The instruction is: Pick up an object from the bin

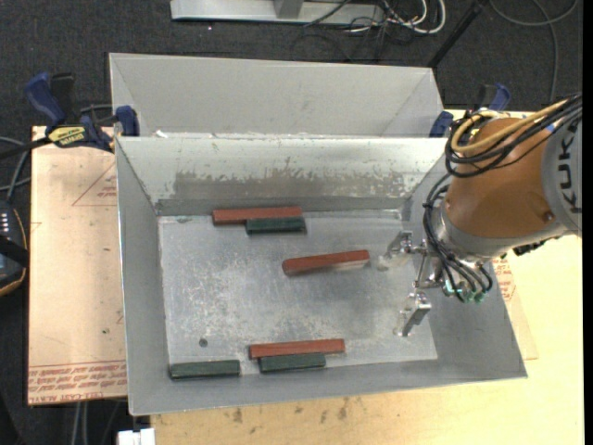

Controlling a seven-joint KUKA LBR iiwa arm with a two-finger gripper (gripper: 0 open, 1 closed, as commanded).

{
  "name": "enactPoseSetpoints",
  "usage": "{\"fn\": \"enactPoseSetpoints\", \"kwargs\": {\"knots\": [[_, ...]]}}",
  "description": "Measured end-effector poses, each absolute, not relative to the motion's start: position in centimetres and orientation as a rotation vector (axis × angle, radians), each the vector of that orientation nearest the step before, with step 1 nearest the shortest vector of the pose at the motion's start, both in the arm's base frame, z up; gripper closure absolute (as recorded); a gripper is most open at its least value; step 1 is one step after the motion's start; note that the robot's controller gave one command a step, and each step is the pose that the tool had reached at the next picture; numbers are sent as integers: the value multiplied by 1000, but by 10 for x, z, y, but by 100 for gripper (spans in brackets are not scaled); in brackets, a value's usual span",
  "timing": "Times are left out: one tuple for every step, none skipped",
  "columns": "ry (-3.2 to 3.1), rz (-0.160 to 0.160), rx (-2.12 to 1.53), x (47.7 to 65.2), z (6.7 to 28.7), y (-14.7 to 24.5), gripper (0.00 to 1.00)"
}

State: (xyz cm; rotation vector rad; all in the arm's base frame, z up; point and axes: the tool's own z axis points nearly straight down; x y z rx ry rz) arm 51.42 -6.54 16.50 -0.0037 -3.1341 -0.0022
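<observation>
At three o'clock in the grey metal bin (232, 304), the claw (408, 281) hangs with fingers (413, 315) apart and empty; a flat red-brown bar (324, 263) lies toward its nine o'clock.

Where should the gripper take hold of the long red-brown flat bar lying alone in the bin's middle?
The long red-brown flat bar lies flat with bare floor along both long sides, so probably grip its midpoint from above, closing across the narrow width.
</observation>
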Motion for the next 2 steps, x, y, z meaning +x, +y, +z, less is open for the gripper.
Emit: {"fn": "enactPoseSetpoints", "kwargs": {"knots": [[-3142, -1, 0, 516, 169, -65, 0], [-3144, 0, -139, 529, 131, -40, 0]]}}
